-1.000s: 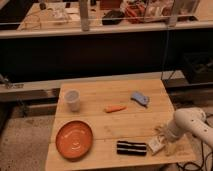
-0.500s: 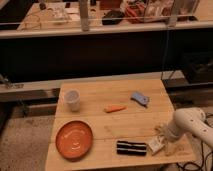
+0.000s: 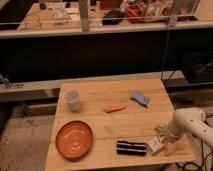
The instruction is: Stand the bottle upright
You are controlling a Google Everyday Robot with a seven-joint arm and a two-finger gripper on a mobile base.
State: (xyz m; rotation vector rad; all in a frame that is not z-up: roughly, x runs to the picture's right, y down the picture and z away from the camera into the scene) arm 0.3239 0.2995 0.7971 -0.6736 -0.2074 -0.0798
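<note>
The bottle (image 3: 156, 144) is a small whitish thing lying on its side near the front right of the wooden table (image 3: 115, 125), just right of the black-and-white striped block (image 3: 132, 147). My gripper (image 3: 163, 135) comes in from the right on the white arm (image 3: 187, 125). It sits directly over the bottle's right end, partly hiding it. I cannot tell whether it touches the bottle.
A white cup (image 3: 73, 100) stands at the back left. An orange plate (image 3: 74, 140) lies at the front left. An orange carrot-like piece (image 3: 115, 108) and a blue object (image 3: 140, 98) lie mid-table. The table's right edge is close to the arm.
</note>
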